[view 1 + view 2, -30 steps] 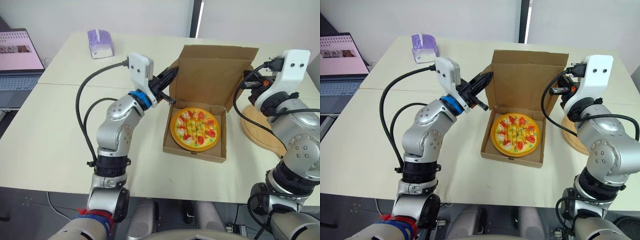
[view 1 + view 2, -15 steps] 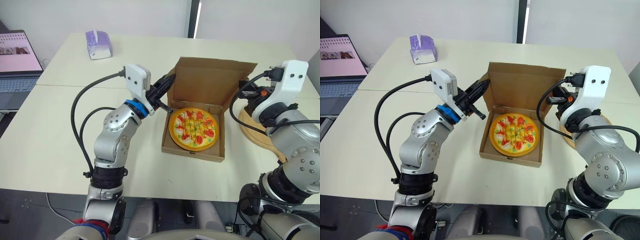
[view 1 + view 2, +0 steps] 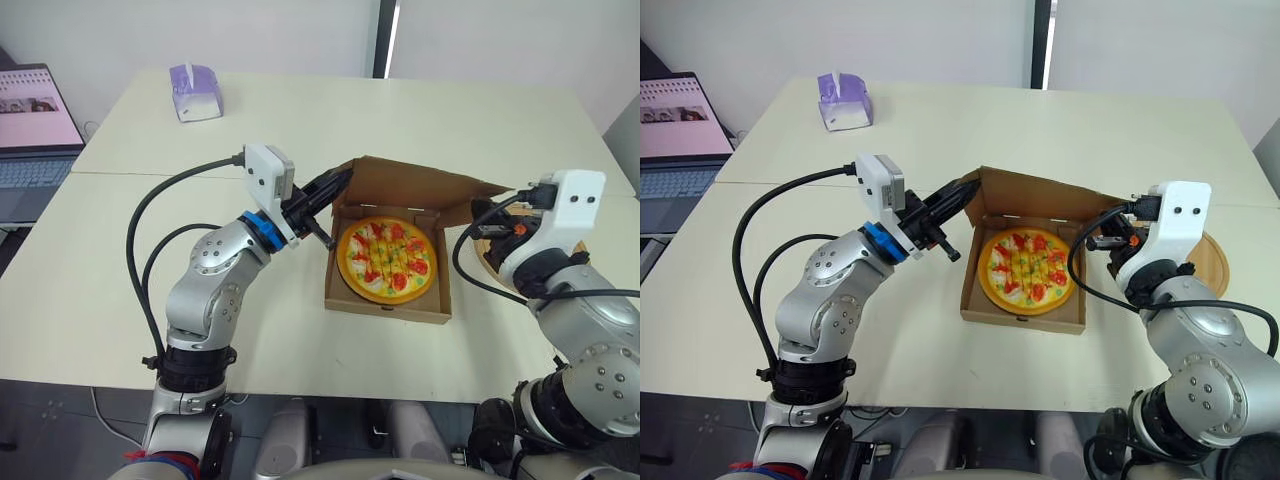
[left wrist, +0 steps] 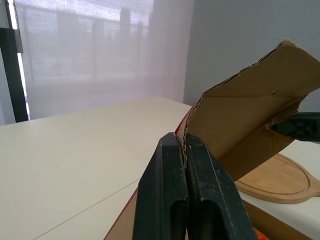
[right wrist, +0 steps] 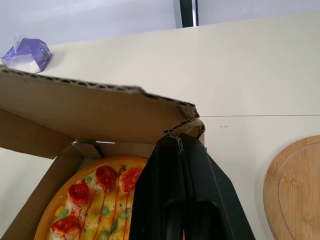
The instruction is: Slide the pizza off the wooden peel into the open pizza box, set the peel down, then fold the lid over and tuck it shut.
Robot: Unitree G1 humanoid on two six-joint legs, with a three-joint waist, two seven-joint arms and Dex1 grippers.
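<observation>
Clamped on its corners, my left tool (image 4: pixel 186 144) and right tool (image 5: pixel 181 142) have swung the brown cardboard lid (image 3: pixel 420 186) halfway down over the round pizza (image 3: pixel 388 258); tucking remains.

Head stereo pair looks down on the table (image 3: pixel 100 260); both wrist cameras closely share the box lid (image 5: pixel 90 115).
</observation>
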